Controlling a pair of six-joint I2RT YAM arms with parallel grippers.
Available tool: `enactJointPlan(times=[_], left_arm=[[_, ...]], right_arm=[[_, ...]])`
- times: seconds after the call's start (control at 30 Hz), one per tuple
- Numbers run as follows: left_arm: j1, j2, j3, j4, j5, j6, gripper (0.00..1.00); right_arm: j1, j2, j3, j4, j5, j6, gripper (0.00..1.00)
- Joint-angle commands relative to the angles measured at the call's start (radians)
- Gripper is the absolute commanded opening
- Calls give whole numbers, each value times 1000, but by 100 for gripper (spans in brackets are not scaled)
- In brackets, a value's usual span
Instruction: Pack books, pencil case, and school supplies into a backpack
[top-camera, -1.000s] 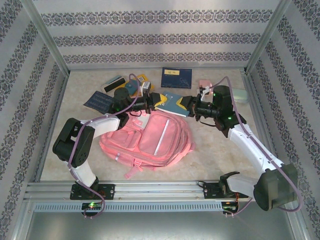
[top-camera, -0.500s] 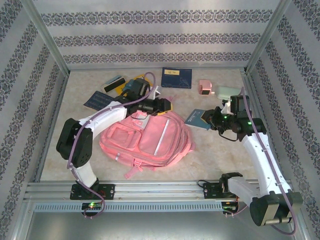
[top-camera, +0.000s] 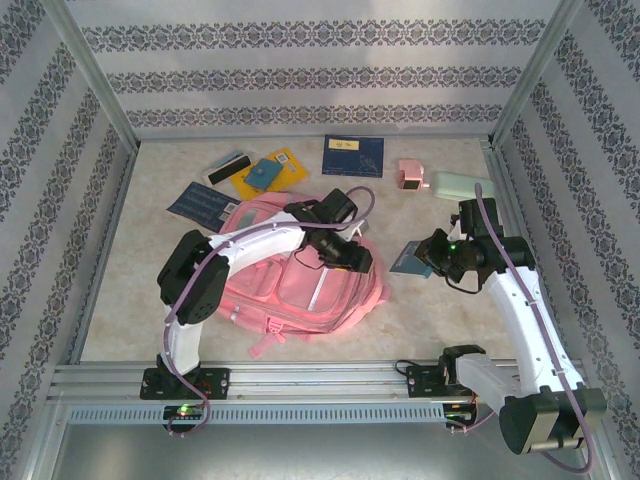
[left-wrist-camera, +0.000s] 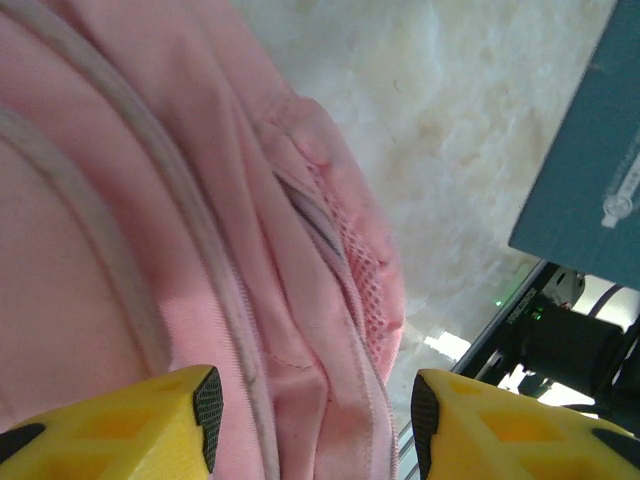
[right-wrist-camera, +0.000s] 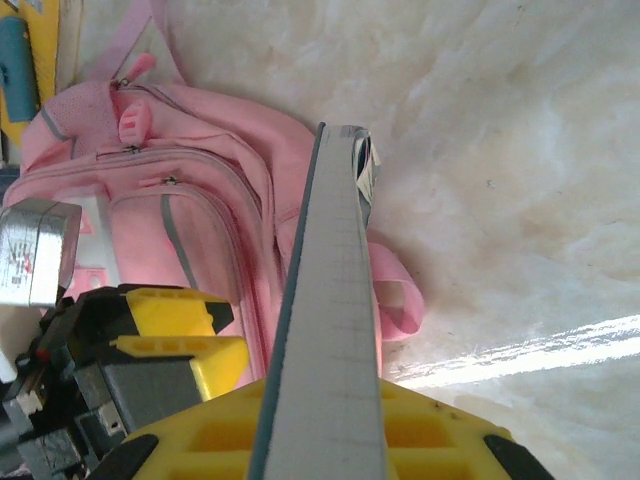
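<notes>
Top external view: the pink backpack (top-camera: 290, 290) is seen lying flat in the middle of the frame, with the left gripper (top-camera: 358, 260) hung over its upper right part. In the left wrist view its yellow fingers (left-wrist-camera: 150, 420) are shown apart, with pink fabric and a zip seam below them and nothing pinched. The right gripper (top-camera: 428, 258) is placed just right of the backpack and is clamped on a teal book (top-camera: 405, 262). In the right wrist view that book (right-wrist-camera: 325, 300) is seen edge-on between the jaws, pointed toward the bag.

The navy book (top-camera: 352, 155), the mint pencil case (top-camera: 462, 185) and a pink block (top-camera: 410, 175) are spread along the upper part of the frame, well apart from the bag.

Several faults may be expected. The bag's mouth appears not to be held open, so the book could be jammed against the zip edge or slid over the fabric. The book is gripped by a thin edge only, so it may be twisted or dropped if resistance is met. The two grippers are close together, so a knock is possible if both are moved at once.

No writing can be read. The yellow label on the navy book is too small, and a white mark on the teal cover is cut off.
</notes>
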Motion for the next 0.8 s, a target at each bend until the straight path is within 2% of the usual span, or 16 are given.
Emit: enactJointPlan(times=[0.0, 0.43, 0.53, 0.67, 0.77], left_arm=[[-38, 13, 65, -92, -50, 65, 53], [-94, 102, 85, -124, -129, 60, 49], [-95, 122, 91, -132, -155, 67, 40], [-95, 123, 102, -141, -173, 73, 22], [-91, 101, 111, -151, -181, 88, 14]], right_arm=[[-15, -19, 0, -13, 23, -9, 0], [-31, -31, -57, 25, -4, 23, 0], [-36, -39, -73, 41, -9, 34, 0], [-40, -43, -81, 53, -12, 41, 0], [-42, -48, -79, 56, -9, 37, 0]])
